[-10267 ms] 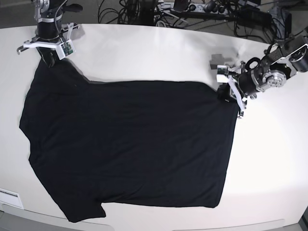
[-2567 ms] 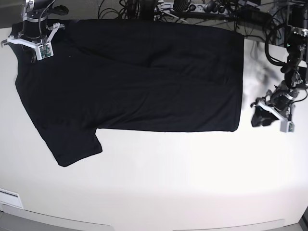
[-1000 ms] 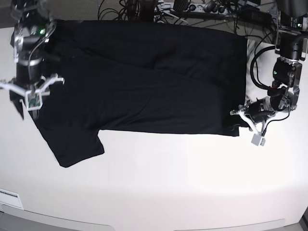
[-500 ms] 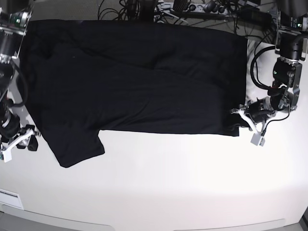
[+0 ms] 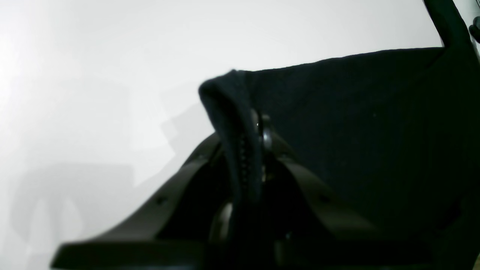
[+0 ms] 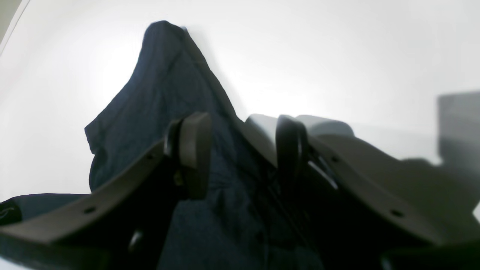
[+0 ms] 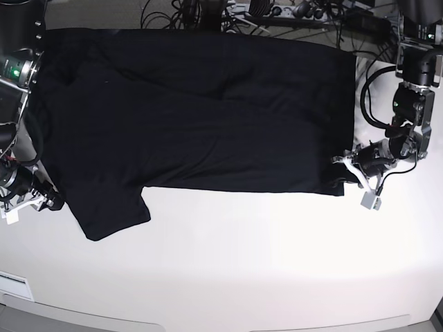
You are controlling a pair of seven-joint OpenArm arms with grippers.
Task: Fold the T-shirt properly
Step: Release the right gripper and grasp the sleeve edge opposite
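At hem corner, left end effector (image 7: pixel 344 177) clamping T-shirt (image 7: pixel 201 111) (bare table (image 7: pixel 263 263) nearer)

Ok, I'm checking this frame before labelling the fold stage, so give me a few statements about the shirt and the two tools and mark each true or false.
1. The left tool is shut on a corner of the T-shirt. True.
2. The right tool is clamped tight on the fabric. False: its pads stand apart, with cloth lying between them.
3. An orange print shows on the shirt. False: only plain black fabric is visible.
4. One sleeve sticks out toward the near edge of the table. True.
5. The shirt lies fully spread in a single layer. False: a second layer lies across it, with its edge running over the body.
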